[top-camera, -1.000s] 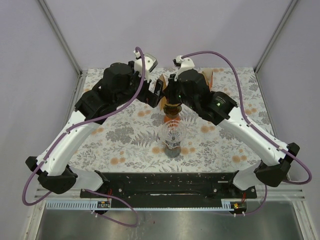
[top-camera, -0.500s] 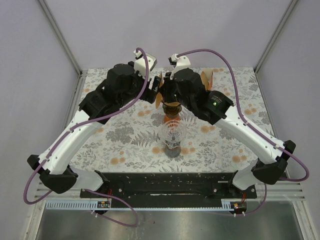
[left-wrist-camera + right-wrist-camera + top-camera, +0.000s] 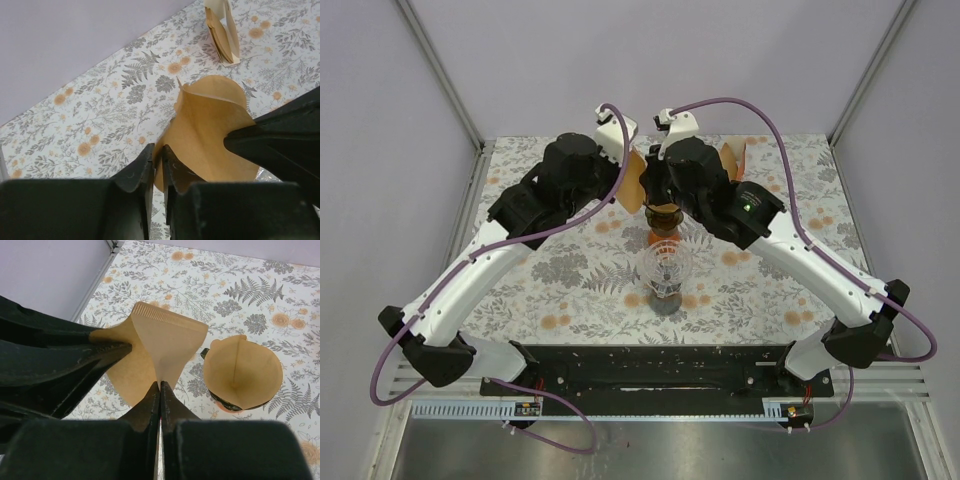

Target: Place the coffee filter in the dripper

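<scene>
Glass vessel [image 3: 665,268]: stands on the flowered tabletop [image 3: 570,285], on the near side of both jaws and well short of them. Only the top view takes it in.

Dripper [image 3: 666,218]: sits between the glass vessel and the jaws. In the top view it is just on their near side, with its far rim under the wrists. The right wrist view shows all of it, off to the right of the right jaws and apart from the held paper. It has a dark rim and a brown paper cone sitting inside. In the left wrist view it is hidden behind the held paper.

Left jaws: drawn nearly together, pinching one edge of the coffee filter [image 3: 210,132]. The left wrist view shows that edge running into the narrow slot between them. The right wrist view shows them as a dark wedge coming in from the left, with its tip on the paper's side.

Right jaws: closed tight on the filter's pointed lower end, plain in the right wrist view. In the left wrist view they are a dark mass crossing the paper from the right.

Coffee filter: held in the air between the two pairs of jaws, off the tabletop and not in the dripper. The right wrist view shows its crimped seam. The left wrist view shows its mouth curling open. The top view gives only a sliver between the wrists.

Filter stack [image 3: 222,32]: stands upright beyond the left jaws, well apart from the held filter. In the top view it is partly behind the right arm.
</scene>
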Controlling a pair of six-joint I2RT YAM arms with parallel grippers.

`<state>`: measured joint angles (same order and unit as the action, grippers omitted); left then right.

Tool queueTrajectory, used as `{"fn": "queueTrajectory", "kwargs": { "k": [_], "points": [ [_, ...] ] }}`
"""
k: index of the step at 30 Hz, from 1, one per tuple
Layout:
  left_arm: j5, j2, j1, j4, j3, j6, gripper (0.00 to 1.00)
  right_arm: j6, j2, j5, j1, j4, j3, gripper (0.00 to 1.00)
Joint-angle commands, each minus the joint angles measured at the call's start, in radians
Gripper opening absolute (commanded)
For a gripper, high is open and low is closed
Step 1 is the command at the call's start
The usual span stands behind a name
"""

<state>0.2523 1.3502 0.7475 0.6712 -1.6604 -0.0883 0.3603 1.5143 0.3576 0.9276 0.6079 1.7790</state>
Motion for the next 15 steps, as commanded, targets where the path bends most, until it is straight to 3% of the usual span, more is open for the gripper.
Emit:
{"fn": "queueTrajectory", "kwargs": {
  "k": [1,3,6,11,15],
  "points": [
    [-0.061,-0.022,0.000,-0.048,0.016,0.016,0.05,-0.072,-0.003,0.066,0.008,-0.077,-0.003,0.00],
    [-0.044,-0.022,0.001,-0.044,0.013,0.042,0.00,-0.109,-0.002,0.089,0.007,-0.089,-0.016,0.00],
    [-0.038,-0.034,-0.004,-0.035,0.004,0.084,0.00,-0.150,0.000,0.095,0.007,-0.157,-0.062,0.21],
    [-0.090,-0.051,-0.008,0.005,-0.021,0.173,0.00,-0.175,0.038,0.104,0.007,-0.188,-0.076,0.40],
    [-0.117,-0.057,-0.023,0.016,-0.024,0.191,0.00,-0.176,0.049,0.066,0.007,-0.232,-0.092,0.42]
  ]
}}
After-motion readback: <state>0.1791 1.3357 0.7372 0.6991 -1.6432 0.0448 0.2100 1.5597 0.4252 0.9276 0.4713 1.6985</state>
